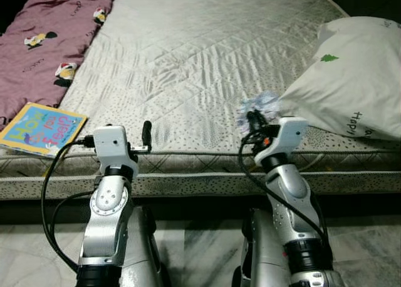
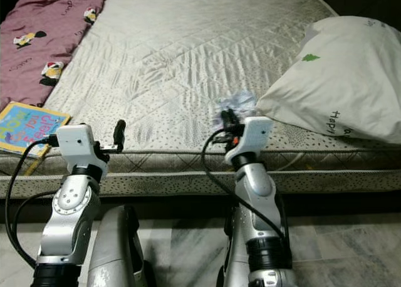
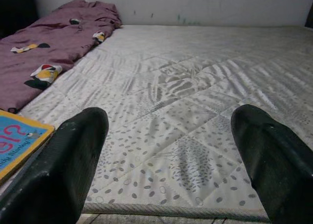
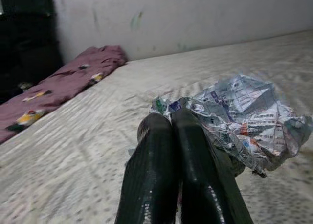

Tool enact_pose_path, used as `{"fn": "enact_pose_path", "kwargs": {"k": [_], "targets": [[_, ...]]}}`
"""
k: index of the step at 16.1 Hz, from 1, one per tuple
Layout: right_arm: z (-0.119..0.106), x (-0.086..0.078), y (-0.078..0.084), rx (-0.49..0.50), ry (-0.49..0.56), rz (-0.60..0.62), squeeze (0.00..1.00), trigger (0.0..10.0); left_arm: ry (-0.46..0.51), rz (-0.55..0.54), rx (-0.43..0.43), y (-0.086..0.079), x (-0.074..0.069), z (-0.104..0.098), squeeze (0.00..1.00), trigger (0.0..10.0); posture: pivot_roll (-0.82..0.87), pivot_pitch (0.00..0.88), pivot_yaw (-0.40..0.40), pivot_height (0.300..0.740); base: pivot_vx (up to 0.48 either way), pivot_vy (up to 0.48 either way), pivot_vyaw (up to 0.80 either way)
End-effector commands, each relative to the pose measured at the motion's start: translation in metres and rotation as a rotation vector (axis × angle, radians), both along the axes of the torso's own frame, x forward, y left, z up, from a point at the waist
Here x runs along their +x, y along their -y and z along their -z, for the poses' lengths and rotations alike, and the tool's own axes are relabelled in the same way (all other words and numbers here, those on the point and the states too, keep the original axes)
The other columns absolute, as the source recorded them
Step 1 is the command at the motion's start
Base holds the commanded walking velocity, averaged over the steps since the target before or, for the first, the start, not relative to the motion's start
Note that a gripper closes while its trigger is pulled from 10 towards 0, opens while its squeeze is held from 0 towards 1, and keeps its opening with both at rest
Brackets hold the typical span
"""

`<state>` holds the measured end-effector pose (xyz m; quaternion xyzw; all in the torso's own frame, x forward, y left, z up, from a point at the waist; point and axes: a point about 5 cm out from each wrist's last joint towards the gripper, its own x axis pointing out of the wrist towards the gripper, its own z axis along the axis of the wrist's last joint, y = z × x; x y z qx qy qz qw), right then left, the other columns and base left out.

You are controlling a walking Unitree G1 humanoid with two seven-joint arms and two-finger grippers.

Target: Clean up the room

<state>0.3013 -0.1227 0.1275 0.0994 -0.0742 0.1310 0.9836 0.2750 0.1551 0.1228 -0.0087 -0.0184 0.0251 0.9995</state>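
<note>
From the left eye view, the mattress (image 1: 207, 55) serves as the landmark: a crumpled paper wad (image 1: 260, 104) is near its front edge, just beside the white pillow (image 1: 357, 74) lying on the mattress's right part, and the right gripper (image 1: 253, 120) is at that wad. The left gripper (image 1: 146, 135) hangs over the front edge, apart from the colourful book (image 1: 39, 128) on the mattress's front left corner; a maroon blanket (image 1: 47, 33) runs along its left side. The left wrist view shows its two fingers (image 3: 63, 170) spread wide with nothing between them, above the mattress's front edge. The right wrist view shows black fingers (image 4: 156, 180) pressed together, clenched on the edge of the paper wad, which is held above the mattress.
</note>
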Motion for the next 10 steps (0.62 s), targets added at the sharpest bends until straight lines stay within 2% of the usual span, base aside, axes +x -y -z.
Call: {"fn": "enact_pose_path", "kwargs": {"k": [1,8,10], "targets": [[-0.009,-0.001,-0.004,-0.007,0.019,-0.027,0.00,10.0,0.000,-0.002,0.003,-0.004,-0.001,0.002,0.00,10.0,0.00,0.000,0.042,0.568,0.000,0.000,0.00],[-0.023,0.011,-0.004,-0.016,0.034,-0.022,0.00,10.0,0.018,0.018,-0.014,0.003,0.011,-0.001,0.00,10.0,0.00,0.000,0.033,0.660,0.000,0.000,0.00],[-0.027,0.010,-0.005,-0.020,0.050,-0.034,0.00,10.0,0.014,0.040,-0.011,0.007,0.010,0.002,0.00,10.0,-0.02,0.000,0.048,0.684,0.000,0.000,0.00]]}}
